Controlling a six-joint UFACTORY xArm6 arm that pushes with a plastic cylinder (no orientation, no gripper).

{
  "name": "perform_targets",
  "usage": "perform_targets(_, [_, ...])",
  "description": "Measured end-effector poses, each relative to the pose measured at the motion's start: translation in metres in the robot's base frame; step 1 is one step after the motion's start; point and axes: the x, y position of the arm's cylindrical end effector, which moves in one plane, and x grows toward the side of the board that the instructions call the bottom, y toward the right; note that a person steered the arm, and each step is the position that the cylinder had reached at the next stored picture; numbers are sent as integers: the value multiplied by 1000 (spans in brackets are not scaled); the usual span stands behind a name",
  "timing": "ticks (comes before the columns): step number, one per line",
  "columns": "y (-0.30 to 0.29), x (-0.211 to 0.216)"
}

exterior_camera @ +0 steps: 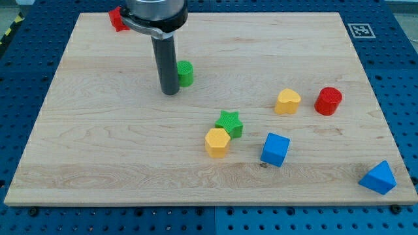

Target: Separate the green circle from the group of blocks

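The green circle [186,73] stands on the wooden board [98,143], upper middle, apart from the other blocks. My tip [170,93] rests on the board just left of and slightly below the green circle, touching or nearly touching its left side. A green star [230,123] and a yellow hexagon [217,142] sit together near the centre. A blue cube [275,149] lies to their right.
A yellow heart [287,102] and a red cylinder [328,101] sit at the right. A blue triangle-like block [379,177] lies at the bottom right corner. A red block [117,19] sits at the top left edge, partly behind the arm.
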Motion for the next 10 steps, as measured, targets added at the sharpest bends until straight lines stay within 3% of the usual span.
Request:
perform_targets(2, [5, -44])
perform_targets(5, [67, -41])
perform_targets(7, [78, -20])
perform_targets(10, [93, -65])
